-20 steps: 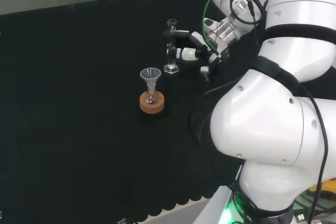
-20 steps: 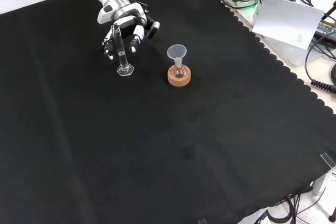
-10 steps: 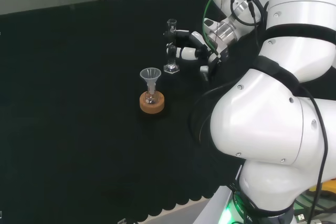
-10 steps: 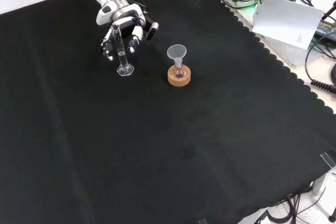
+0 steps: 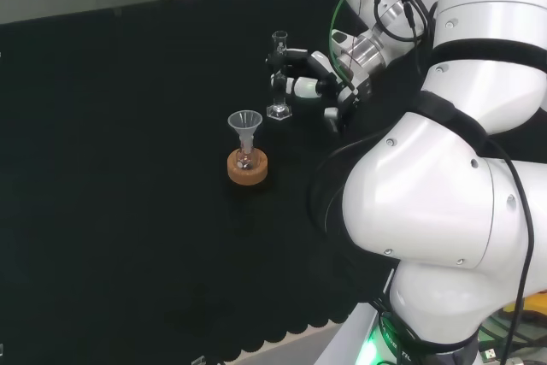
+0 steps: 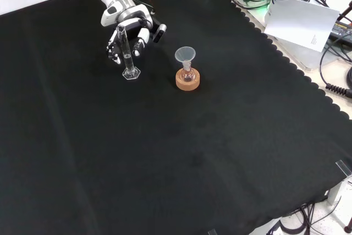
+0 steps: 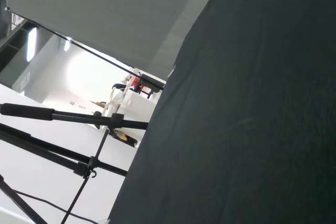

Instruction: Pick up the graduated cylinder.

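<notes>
One big desk (image 6: 231,152) with a black cloth holds the things. One white robot arm (image 5: 444,211) reaches over it. One robot hand (image 6: 130,31) sits right behind one tall clear graduated cylinder (image 6: 126,53) in the front view, its fingers (image 6: 138,45) bent around the tube, though I cannot tell if they touch it. The cylinder stands upright on the cloth. Near it, to the right in the front view, one small flask (image 6: 187,74) with one funnel (image 6: 185,55) on top sits in one cork ring (image 6: 187,81).

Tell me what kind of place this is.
Likely a robotics lab set up for chemistry handling: a graduated cylinder and a funnel in a flask on a cork ring, with the robot hand alongside.
</notes>
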You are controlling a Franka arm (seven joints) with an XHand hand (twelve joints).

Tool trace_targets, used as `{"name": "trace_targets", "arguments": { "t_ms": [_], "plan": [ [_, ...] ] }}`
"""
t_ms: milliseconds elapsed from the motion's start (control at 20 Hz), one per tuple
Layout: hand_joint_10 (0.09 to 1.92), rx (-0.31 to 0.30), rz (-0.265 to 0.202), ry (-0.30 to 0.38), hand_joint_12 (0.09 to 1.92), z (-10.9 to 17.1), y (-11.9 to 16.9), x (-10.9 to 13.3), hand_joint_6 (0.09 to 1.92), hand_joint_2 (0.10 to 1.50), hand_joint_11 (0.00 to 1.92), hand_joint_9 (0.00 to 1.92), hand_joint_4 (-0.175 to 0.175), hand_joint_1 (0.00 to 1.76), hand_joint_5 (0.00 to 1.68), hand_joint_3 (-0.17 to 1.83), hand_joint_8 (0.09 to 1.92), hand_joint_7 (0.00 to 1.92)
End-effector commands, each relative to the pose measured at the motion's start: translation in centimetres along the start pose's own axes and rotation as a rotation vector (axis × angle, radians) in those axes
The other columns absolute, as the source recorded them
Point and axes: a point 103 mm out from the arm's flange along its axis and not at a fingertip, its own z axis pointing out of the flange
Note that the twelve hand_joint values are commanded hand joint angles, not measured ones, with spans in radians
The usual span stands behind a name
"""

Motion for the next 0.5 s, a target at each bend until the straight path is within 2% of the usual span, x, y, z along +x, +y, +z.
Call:
{"name": "trace_targets", "arguments": {
  "t_ms": [50, 150, 500],
  "plan": [
    [0.44, 0.005, -0.001, -0.008, 1.25, 0.09, 0.17, 0.28, 0.59, 1.06, 0.51, 0.89, 0.011, 1.1, 0.66, -0.17, 0.58, 0.63],
    [0.43, 0.017, -0.005, 0.012, 1.23, -0.27, 0.14, 0.23, 0.6, 1.06, 0.53, 0.91, 0.014, 1.11, 0.67, -0.17, 0.57, 0.63],
    [0.4, -0.001, 0.008, -0.012, 1.2, 0.24, 0.11, 0.11, 0.64, 1.08, 0.59, 0.93, 0.018, 1.14, 0.64, -0.17, 0.57, 0.65]
  ]
}}
